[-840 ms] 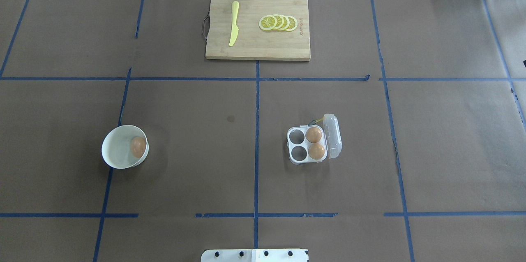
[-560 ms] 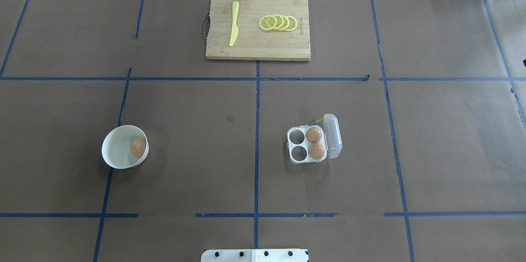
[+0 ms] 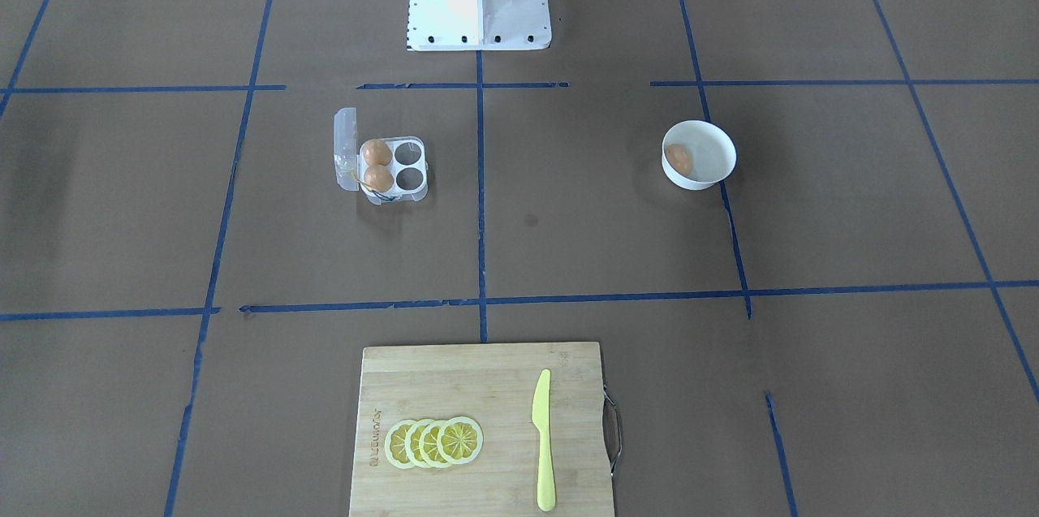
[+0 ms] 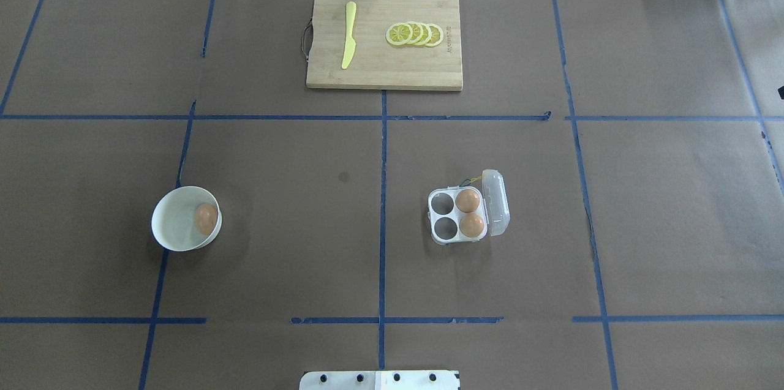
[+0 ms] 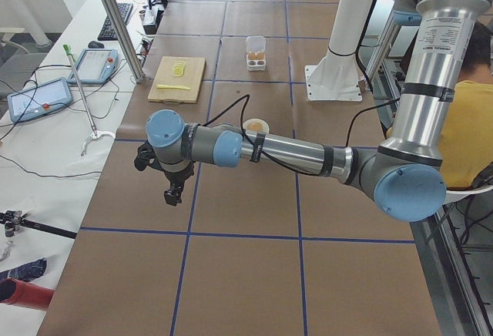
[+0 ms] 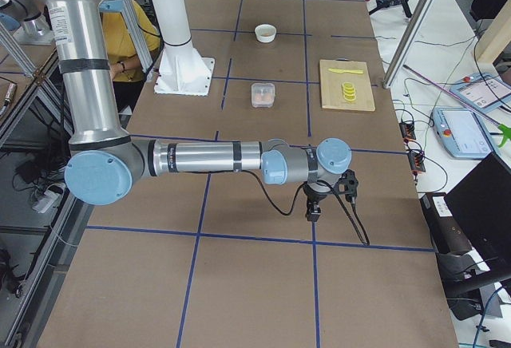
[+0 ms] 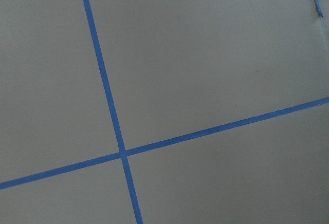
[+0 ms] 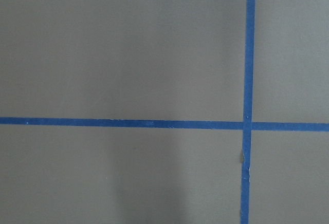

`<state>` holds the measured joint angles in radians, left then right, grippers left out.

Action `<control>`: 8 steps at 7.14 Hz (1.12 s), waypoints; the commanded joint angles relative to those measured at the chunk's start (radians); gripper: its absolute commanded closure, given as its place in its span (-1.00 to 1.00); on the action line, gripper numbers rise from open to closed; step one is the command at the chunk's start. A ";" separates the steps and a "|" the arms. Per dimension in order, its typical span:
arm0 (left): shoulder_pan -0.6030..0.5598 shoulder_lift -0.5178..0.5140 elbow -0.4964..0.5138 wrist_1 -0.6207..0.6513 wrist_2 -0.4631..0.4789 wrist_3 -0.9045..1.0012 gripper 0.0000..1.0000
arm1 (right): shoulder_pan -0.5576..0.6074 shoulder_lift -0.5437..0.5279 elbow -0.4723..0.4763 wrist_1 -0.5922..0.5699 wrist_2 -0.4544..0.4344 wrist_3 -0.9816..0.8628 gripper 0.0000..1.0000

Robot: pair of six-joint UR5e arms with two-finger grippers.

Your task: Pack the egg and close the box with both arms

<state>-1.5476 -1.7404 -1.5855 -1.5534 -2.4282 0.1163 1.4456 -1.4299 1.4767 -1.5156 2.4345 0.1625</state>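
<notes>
Firstly, the left gripper (image 5: 171,193), empty, its opening untellable, should centre over the far-off egg (image 4: 206,218) in the bowl (image 4: 174,218); pinch gently.

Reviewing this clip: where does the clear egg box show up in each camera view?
Front-facing: the box is left of centre, in the upper half.
Overhead: box right of centre, in the lower half.
Exterior left: box far off, top centre.
Exterior right: box upper centre.
Left wrist: not in view.
Right wrist: not in view.
Shared landmark: the cutting board.
</notes>
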 commanded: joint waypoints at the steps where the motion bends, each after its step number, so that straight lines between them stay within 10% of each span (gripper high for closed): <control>1: 0.000 0.005 -0.045 0.002 0.005 -0.009 -1.00 | -0.001 0.003 -0.003 0.002 0.001 -0.001 -1.00; 5: 0.029 -0.001 -0.097 -0.020 -0.008 0.003 -1.00 | -0.001 0.003 -0.004 0.037 0.003 0.000 -1.00; 7: 0.116 0.013 -0.089 -0.083 -0.270 -0.032 -1.00 | -0.008 0.011 -0.003 0.038 0.002 -0.001 -1.00; 8: 0.189 0.009 -0.149 -0.086 -0.255 -0.223 -1.00 | -0.008 0.026 -0.004 0.037 -0.002 0.000 -1.00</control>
<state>-1.4408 -1.7313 -1.6863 -1.6256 -2.6360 0.0480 1.4384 -1.4174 1.4738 -1.4783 2.4358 0.1616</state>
